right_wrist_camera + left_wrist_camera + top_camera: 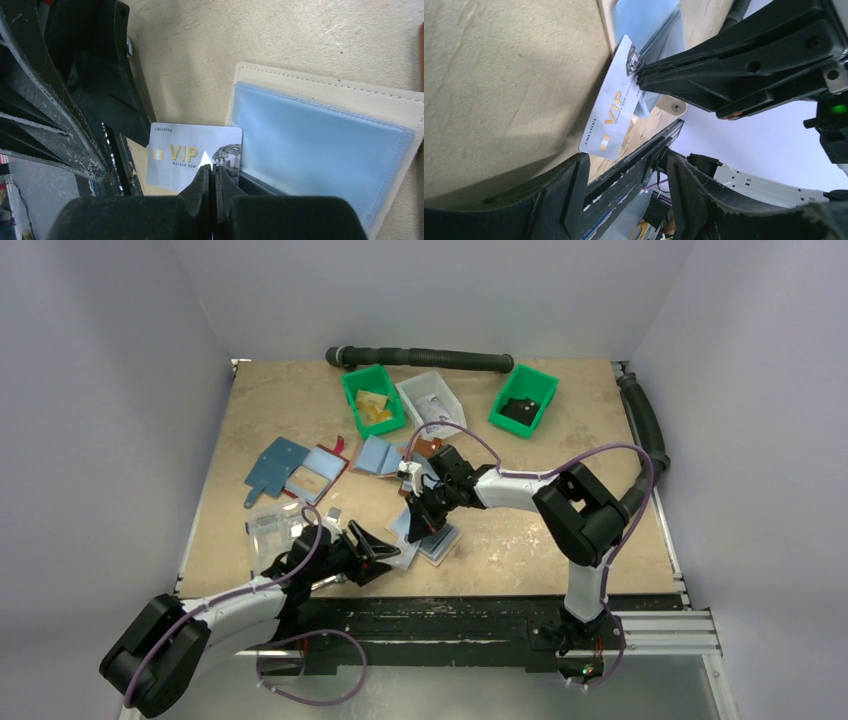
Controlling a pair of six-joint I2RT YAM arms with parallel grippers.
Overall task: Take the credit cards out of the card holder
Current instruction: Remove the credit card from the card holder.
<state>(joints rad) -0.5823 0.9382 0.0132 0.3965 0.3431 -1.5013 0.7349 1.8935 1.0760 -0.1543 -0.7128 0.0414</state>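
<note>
Mid-extraction near the front edge of the table (560, 540): a silvery credit card (185, 155) marked VIP, nipped by one long edge between the pressed-together fingers of the right gripper (210, 172). Just beside it, the card holder (325, 85), lying open and flat, a pale rim around a light blue sleeve (320, 145). Card mostly out, with one short end against the holder's side. Hard to tell from the wrist views whether that end sits inside the sleeve. Opposite, the left gripper (624, 182), spread wide and empty, low over the table near the card's free end but apart from it.

Step in hand, by the look of it: drawing this card clear of the holder. Next, probably: a straight pull away from the sleeve mouth, kept flat to the table, then a set-down well apart from the holder. Possibly also a steadying press on the holder from the left side, to stop it sliding along.
</note>
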